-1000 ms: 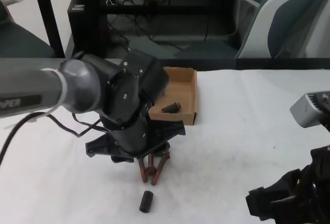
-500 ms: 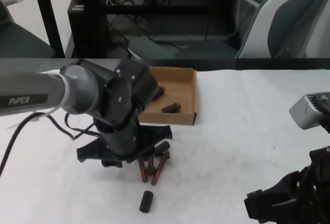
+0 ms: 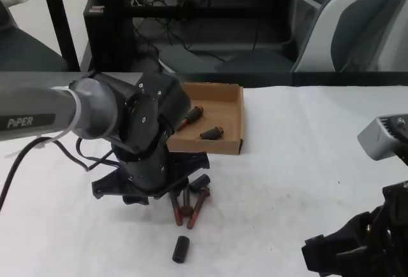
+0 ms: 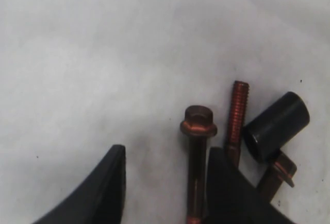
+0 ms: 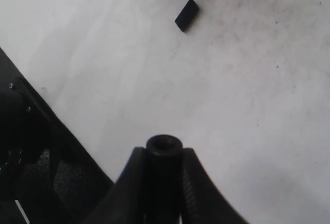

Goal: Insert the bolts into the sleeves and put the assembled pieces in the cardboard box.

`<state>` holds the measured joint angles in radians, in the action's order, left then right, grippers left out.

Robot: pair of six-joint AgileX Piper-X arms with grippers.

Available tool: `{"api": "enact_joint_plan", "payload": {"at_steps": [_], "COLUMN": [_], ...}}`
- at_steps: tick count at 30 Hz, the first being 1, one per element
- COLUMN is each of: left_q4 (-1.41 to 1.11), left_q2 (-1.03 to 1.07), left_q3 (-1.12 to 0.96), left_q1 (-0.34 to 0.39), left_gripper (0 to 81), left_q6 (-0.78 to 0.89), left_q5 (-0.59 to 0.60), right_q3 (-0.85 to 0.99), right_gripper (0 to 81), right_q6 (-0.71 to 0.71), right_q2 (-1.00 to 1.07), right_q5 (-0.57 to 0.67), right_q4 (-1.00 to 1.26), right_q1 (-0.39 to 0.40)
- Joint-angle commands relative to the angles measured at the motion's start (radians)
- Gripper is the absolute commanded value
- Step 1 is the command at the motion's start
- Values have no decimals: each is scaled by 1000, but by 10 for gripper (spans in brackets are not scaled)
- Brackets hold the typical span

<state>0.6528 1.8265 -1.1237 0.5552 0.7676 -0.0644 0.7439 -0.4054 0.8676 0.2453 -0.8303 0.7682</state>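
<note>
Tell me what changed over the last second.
The left pincer swung left off the cardboard box, over the loose bolts, uncovering a second piece inside. Nothing grasped. The right pincer kept its sleeve; the lone sleeve stayed.

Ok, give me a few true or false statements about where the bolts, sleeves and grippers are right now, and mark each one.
1. The right gripper is closed on a black sleeve. True.
2. The cardboard box has nothing in it. False: two dark pieces lie inside it.
3. The left gripper has clamped a bolt. False: its fingers are open above the bolts, which lie on the table.
4. A loose sleeve lies by itself on the table, apart from the cluster of bolts. True.
5. Every bolt is already in the box. False: several lie on the table under the left gripper.
</note>
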Motion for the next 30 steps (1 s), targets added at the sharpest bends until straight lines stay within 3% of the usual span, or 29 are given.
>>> {"api": "enact_joint_plan", "payload": {"at_steps": [1, 11, 25, 30], "left_q4": [-4, -80, 25, 25], "left_q2": [5, 6, 6, 6], "left_q3": [-10, -10, -15, -15], "left_q1": [2, 2, 39, 65], "left_gripper": [491, 491, 491, 420], "left_q6": [27, 24, -25, -35], "left_q5": [-10, 12, -21, -47], "right_q3": [3, 3, 3, 3], "right_gripper": [4, 4, 4, 4], "right_q6": [8, 8, 16, 16], "right_q2": [-9, -9, -9, -9], "right_q5": [8, 8, 8, 8], "right_q4": [0, 19, 42, 42], "right_q1": [-6, -6, -6, -6]}}
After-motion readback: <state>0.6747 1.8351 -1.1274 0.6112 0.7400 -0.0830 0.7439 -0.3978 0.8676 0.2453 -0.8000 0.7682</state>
